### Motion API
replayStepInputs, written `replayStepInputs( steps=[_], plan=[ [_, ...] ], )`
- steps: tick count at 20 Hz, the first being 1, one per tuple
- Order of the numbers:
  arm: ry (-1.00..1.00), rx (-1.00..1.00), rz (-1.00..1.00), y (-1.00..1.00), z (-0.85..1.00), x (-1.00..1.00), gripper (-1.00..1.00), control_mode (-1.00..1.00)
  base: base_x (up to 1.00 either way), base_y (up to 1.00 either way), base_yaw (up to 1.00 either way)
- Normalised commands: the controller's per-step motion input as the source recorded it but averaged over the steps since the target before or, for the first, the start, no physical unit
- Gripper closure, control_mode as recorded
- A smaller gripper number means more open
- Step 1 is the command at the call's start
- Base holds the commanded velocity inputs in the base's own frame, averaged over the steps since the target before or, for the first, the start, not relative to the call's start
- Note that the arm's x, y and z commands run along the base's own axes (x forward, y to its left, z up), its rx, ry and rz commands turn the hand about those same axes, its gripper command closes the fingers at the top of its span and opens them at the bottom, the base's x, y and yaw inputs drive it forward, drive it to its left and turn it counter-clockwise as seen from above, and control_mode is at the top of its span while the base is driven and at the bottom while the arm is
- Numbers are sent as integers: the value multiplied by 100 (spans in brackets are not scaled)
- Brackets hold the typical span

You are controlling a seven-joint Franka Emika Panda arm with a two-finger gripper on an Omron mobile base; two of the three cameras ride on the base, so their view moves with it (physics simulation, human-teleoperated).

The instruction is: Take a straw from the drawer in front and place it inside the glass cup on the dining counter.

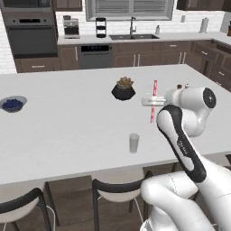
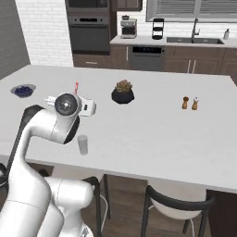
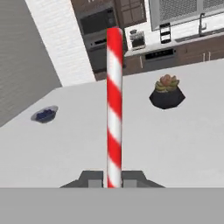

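Observation:
The red-and-white striped straw [image 1: 154, 101] stands upright in my gripper [image 1: 152, 100], which is shut on it above the white dining counter [image 1: 67, 131]. In the hand view the straw [image 3: 114, 105] rises straight up from between the two fingertips of the gripper [image 3: 113, 179]. The clear glass cup [image 1: 134, 143] stands upright near the counter's front edge, below and a little left of the straw. From the right base the cup [image 2: 83, 144] is just under my forearm, with the straw's tip [image 2: 76, 87] above it. The drawer is out of view.
A dark plant pot [image 1: 123, 90] sits mid-counter beyond the cup. A blue-filled bowl [image 1: 13, 103] lies far left. Salt and pepper shakers [image 2: 190, 103] stand to the right. Dark stools [image 1: 113, 191] line the near edge. Oven and sink counter are along the back wall.

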Motion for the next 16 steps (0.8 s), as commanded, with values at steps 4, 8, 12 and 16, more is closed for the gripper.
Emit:
replayStepInputs(
  steps=[4, 8, 12, 16],
  plan=[
    [-32, 1, 66, -39, 1, 32, 100, -100, 0, 0, 0],
    [-16, 3, 67, -4, 0, 43, 100, -100, 0, 0, 0],
    [-3, 0, 52, 0, 0, 5, 100, -100, 0, 0, 0],
    [0, 0, 38, 0, -1, 0, 100, -100, 0, 0, 0]
  ],
)
